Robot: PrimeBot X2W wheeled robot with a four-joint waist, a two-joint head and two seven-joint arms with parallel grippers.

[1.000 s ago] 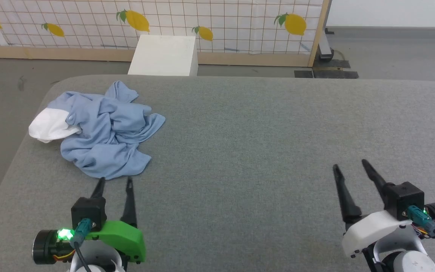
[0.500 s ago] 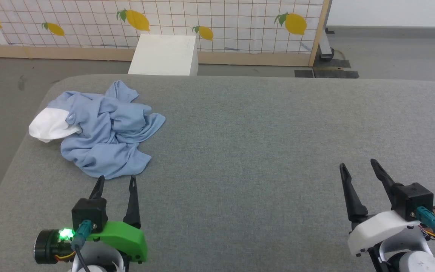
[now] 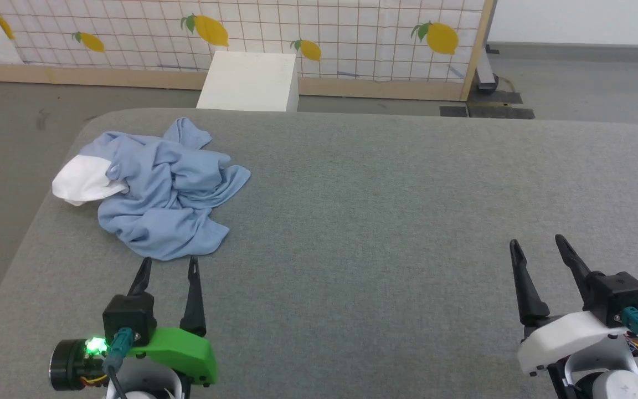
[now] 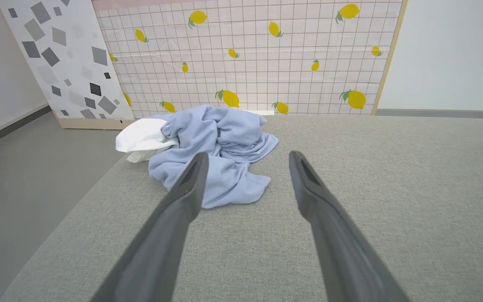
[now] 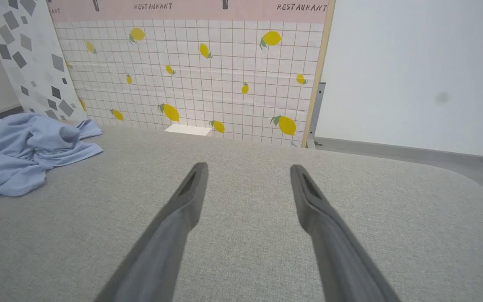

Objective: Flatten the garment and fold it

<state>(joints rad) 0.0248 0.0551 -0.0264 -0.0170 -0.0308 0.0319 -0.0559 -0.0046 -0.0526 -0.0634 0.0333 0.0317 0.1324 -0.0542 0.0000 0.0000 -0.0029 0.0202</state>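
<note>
The garment [image 3: 158,191] lies crumpled in a heap at the far left of the grey padded table [image 3: 385,210], light blue with a white section [image 3: 81,185] at its left side. It also appears in the left wrist view [image 4: 216,151] and at the left edge of the right wrist view [image 5: 27,147]. My left gripper [image 3: 169,263] stands open just short of the heap's near edge, nothing between its fingers. My right gripper [image 3: 538,244] is open over bare table at the lower right, far from the garment.
Beyond the table's far edge stands a white box [image 3: 250,80] on the grey floor, in front of a lemon-patterned partition [image 3: 319,33] with a wooden frame. The table's left edge [image 3: 25,233] runs close to the garment's white part.
Both grippers' fingers have spread wider apart. The whole head view has shifted slightly right and down, so the camera moved; the garment lies as before.
</note>
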